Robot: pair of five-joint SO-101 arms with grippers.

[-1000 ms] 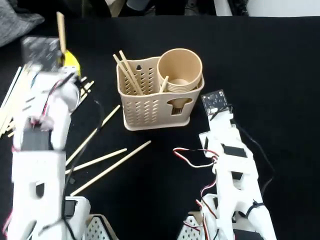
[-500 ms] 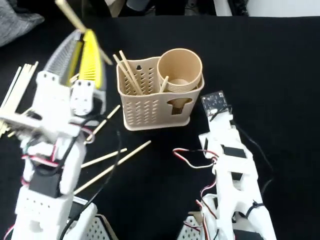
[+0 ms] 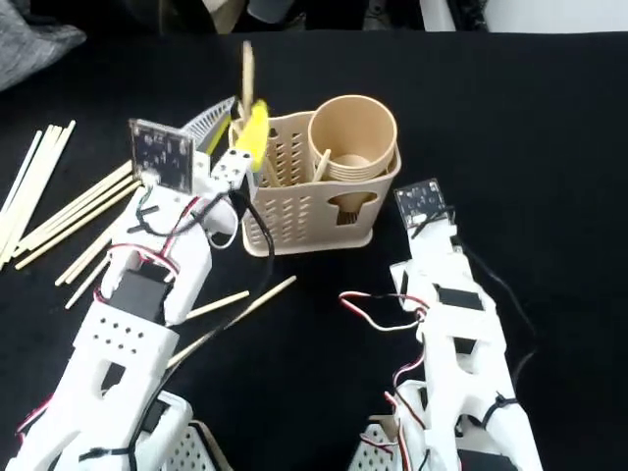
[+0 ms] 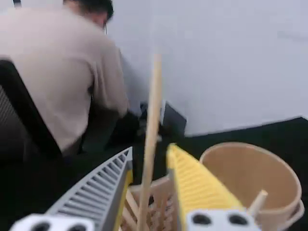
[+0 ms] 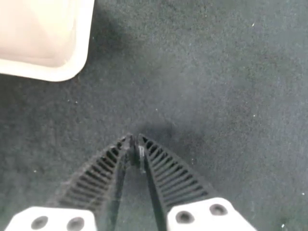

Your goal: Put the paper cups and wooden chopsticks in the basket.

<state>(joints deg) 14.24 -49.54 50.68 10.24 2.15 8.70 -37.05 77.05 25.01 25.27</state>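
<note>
The beige slotted basket (image 3: pixel 294 211) stands mid-table with stacked paper cups (image 3: pixel 353 132) in its right half and chopsticks (image 3: pixel 257 147) leaning in its left half. My left gripper (image 3: pixel 238 123) hovers just over the basket's left rim, opening around one wooden chopstick (image 3: pixel 247 74) that stands almost upright. In the left wrist view that chopstick (image 4: pixel 151 130) rises between the grey and yellow fingers (image 4: pixel 192 180), with the cups (image 4: pixel 250 178) beside. My right gripper (image 5: pixel 133 144) rests shut and empty low over the black cloth, close to the basket's corner (image 5: pixel 45 38).
Several loose chopsticks (image 3: pixel 69 211) lie fanned on the cloth at the left, and others (image 3: pixel 231 314) lie in front of the basket under the left arm. The right arm (image 3: pixel 451 324) stretches from the front edge toward the basket's right side.
My left arm has swung right from the loose pile to the basket, carrying the chopstick, which has turned from slanted to nearly upright. The right arm stayed still.
</note>
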